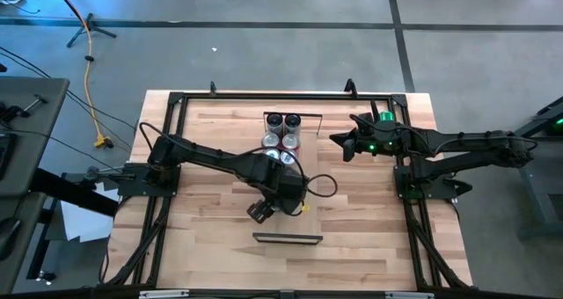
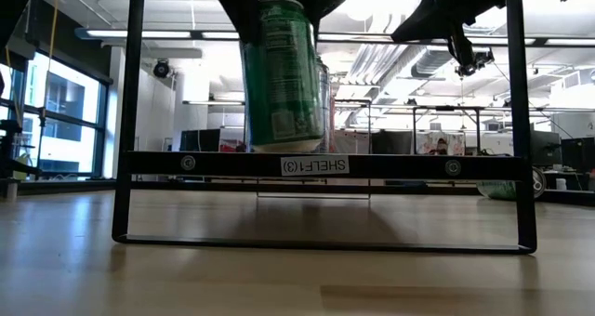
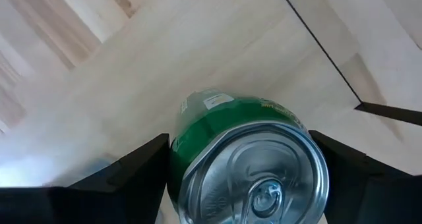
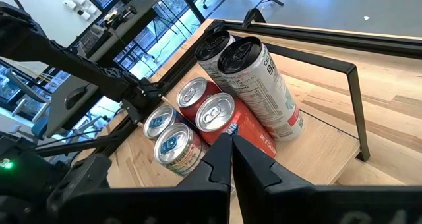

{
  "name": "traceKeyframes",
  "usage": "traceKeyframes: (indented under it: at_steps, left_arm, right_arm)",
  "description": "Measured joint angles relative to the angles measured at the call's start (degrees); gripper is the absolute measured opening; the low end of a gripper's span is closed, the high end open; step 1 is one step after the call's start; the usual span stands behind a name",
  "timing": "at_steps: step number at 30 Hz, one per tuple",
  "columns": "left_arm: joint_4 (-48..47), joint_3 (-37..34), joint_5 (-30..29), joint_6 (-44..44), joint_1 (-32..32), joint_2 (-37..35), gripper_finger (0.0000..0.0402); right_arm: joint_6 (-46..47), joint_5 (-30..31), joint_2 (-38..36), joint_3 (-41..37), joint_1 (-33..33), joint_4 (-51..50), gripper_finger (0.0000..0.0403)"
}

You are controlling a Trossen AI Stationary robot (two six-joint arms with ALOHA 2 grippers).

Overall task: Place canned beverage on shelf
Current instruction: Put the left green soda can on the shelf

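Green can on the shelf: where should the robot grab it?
Grip the green can around its side wall, from above: it stands upright on the shelf, top up. The left gripper hangs over it that way; the right gripper waits by the other cans.

In the high view, the left arm covers the green can [image 2: 282, 74] and part of the shelf [image 1: 288, 193]. In the low view, the picture's top edge cuts off the left gripper [image 3: 244, 178]. In the left wrist view, the can's lower rim runs off the picture. The can's small print is too blurry to read.
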Motion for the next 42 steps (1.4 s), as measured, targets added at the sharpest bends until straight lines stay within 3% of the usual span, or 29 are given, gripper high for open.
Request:
traceKeyframes:
  at_steps: [14, 19, 26, 33, 42]
  left_arm:
    - [-3.6, 0.02, -0.71, -13.59, 0.0, 0.0, 0.0285]
    - [-3.55, 0.02, -0.53, -15.04, 0.07, 0.0, 0.0285]
    - [-3.44, 0.02, 5.94, -17.06, 0.98, 0.0, 0.0285]
    - [-3.25, 0.02, 6.26, -17.07, 1.01, 0.0, 0.0285]
    - [-2.84, 0.11, 6.41, -17.39, 1.35, -0.09, 0.0323]
  right_arm:
    - [0.0, 0.0, 0.0, 0.0, 0.02, -0.02, 0.0]
    - [0.0, 0.0, 0.0, 0.0, 0.01, -0.11, 0.0]
    - [0.0, 0.0, 0.02, 0.0, 0.02, -0.11, 0.0]
    - [0.0, 0.0, 0.0, 0.0, 0.02, -0.13, 0.0]
    - [0.66, -0.02, 0.02, 0.0, 0.02, -0.13, 0.0]
